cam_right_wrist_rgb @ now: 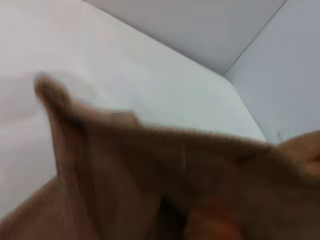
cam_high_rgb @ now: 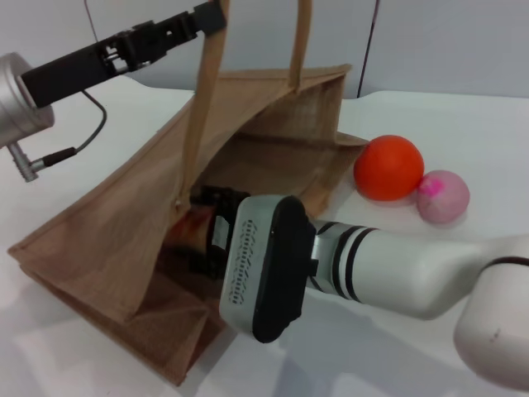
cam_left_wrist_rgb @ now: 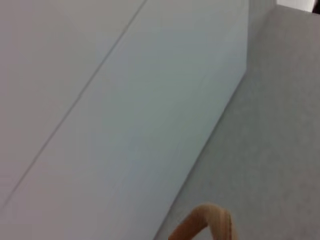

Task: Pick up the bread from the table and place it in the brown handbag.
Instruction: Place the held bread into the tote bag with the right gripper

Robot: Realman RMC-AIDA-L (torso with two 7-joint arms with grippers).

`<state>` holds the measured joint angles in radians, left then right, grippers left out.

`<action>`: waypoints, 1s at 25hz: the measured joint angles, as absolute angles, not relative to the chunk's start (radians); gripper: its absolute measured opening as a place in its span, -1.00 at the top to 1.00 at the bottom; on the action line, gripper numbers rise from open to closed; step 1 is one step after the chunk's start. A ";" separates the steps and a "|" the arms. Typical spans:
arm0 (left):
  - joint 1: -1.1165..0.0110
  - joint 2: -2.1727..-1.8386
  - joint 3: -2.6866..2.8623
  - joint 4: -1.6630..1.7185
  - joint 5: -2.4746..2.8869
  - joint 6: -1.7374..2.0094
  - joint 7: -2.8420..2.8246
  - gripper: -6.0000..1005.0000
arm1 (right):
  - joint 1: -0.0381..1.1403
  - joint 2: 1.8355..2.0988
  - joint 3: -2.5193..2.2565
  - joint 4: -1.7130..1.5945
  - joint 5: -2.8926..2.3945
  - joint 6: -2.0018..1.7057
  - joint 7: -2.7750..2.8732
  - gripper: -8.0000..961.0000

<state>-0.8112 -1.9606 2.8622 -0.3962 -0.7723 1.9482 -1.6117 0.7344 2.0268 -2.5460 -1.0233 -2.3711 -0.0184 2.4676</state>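
Right gripper (cam_high_rgb: 198,217) is inside the mouth of the brown handbag (cam_high_rgb: 107,248), which lies on the table (cam_high_rgb: 463,124); whether its fingers are opening cannot be told. Bread (cam_high_rgb: 188,227) shows beside it inside. Left gripper (cam_high_rgb: 211,18) clamps 1 handle (cam_high_rgb: 201,107) upward.

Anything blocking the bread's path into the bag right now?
Nothing visible. The left gripper holds a handle up, keeping the brown handbag open; the right gripper is already inside its mouth with the bread, past the rim.
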 joint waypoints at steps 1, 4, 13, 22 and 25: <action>-0.804 -1.959 2.862 -0.397 -0.782 1.948 -1.611 0.60 | 0.722 2.025 -2.546 -1.032 -2.375 -0.007 2.465 -0.28; -0.775 -1.953 2.862 -0.400 -0.819 1.945 -1.611 0.60 | 0.665 2.022 -2.538 -1.077 -2.416 0.028 2.445 -0.43; -0.721 -1.946 2.858 -0.401 -0.890 1.931 -1.599 0.59 | 0.516 2.014 -2.463 -1.189 -2.511 0.041 2.399 -0.82; -0.640 -1.983 2.852 -0.395 -1.062 1.744 -1.510 0.58 | 0.407 2.011 -2.325 -1.187 -2.505 0.080 2.404 -0.85; -0.622 -2.002 2.851 -0.393 -1.109 1.654 -1.466 0.58 | 0.351 2.009 -2.290 -1.179 -2.501 0.175 2.414 -0.85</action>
<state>-0.6221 -2.0022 2.8511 -0.3934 -1.1090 1.6542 -1.4663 0.3505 2.0093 -2.2905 -1.1788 -2.5010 0.1747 2.4137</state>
